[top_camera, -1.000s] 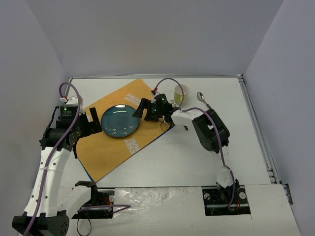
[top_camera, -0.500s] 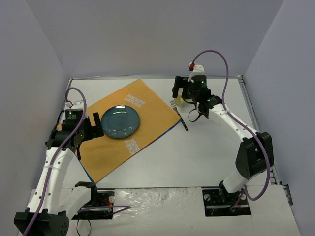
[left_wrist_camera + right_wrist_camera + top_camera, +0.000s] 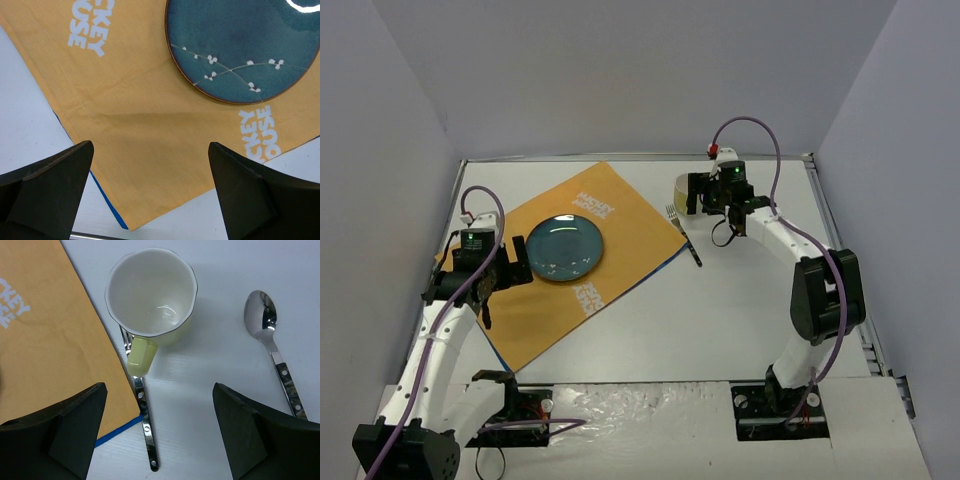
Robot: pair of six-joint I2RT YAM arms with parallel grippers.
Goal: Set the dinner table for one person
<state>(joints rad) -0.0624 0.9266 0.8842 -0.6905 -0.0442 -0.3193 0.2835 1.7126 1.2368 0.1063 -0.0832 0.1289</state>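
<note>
The table (image 3: pixel 720 320) carries one orange mat (image 3: pixel 550 310) with one blue plate (image 3: pixel 565 247) on it. Just off the mat lie one cup (image 3: pixel 151 292), one fork (image 3: pixel 145 425) and one spoon (image 3: pixel 272 340). The left gripper (image 3: pixel 150 147) and the right gripper (image 3: pixel 160 387) both hang spread wide, holding nothing.

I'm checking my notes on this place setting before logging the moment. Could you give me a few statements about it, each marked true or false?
1. The blue plate sits on the orange placemat. True.
2. The cup holds a drink. False: it stands upright and empty.
3. The spoon lies on the placemat. False: it lies on the bare dinner table, to the right of the cup in the right wrist view.
4. The left gripper and the right gripper both have open jaws and hold nothing. True.
</note>
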